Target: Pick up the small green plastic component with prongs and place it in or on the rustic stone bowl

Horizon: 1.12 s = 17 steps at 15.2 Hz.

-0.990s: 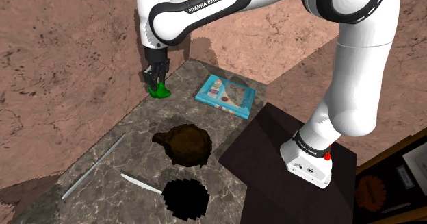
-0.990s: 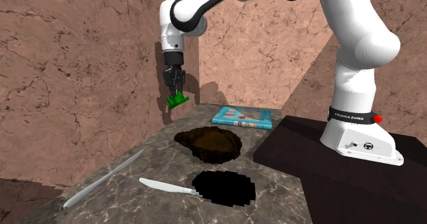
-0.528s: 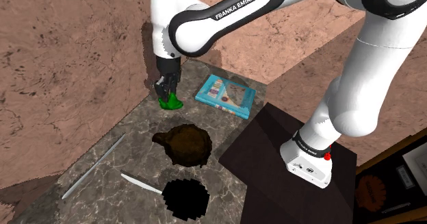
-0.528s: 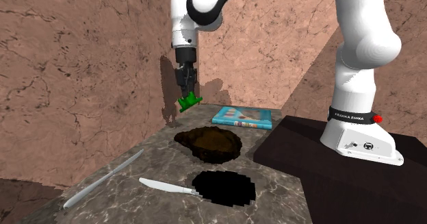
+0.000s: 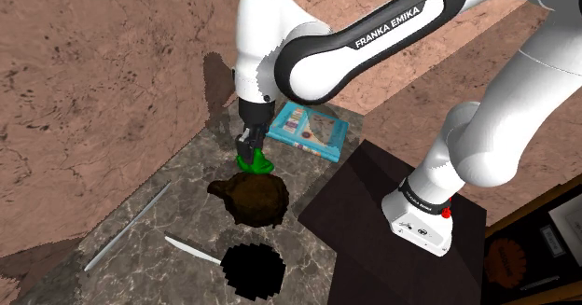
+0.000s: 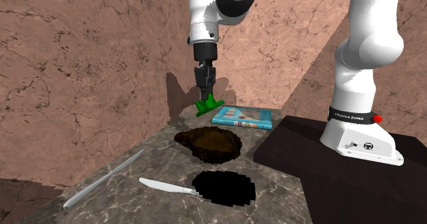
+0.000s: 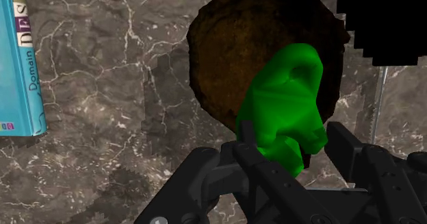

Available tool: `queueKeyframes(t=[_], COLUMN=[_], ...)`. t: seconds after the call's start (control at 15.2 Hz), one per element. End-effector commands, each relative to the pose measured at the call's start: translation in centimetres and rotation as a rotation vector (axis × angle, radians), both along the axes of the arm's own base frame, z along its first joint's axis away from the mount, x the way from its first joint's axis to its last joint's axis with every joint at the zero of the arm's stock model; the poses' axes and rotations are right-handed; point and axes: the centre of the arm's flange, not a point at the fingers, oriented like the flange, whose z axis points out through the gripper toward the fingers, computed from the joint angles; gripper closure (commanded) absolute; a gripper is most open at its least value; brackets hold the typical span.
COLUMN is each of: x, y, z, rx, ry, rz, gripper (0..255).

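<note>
Gripper (image 6: 204, 96): I see it squeezing the green part (image 6: 209, 106).
Brown bowl (image 6: 209, 144): under the green part, not touching.

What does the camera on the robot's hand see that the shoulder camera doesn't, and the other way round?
The hand camera adds a look down into the brown bowl's hollow, with the green part seen against it, and letters on the blue book's edge. The shoulder camera adds the white arm, its dark stand, the long grey rod and the reddish walls. Both share the gripper shut on the green part, the bowl, the book and the marble table.
</note>
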Motion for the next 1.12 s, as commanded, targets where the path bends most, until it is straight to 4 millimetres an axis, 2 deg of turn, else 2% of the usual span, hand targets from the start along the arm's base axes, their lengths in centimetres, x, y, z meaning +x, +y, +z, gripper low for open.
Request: queueKeyframes(t=[0.0, 0.99, 1.06], x=[-1.6, -1.6, -1.6], y=[0.3, 0.3, 0.3], z=[-0.6, -8.6, -8.6], rx=[0.0, 0.0, 0.0], ry=[0.0, 0.0, 0.0], rz=[-0.002, -0.002, -0.002], gripper=[255, 255, 255])
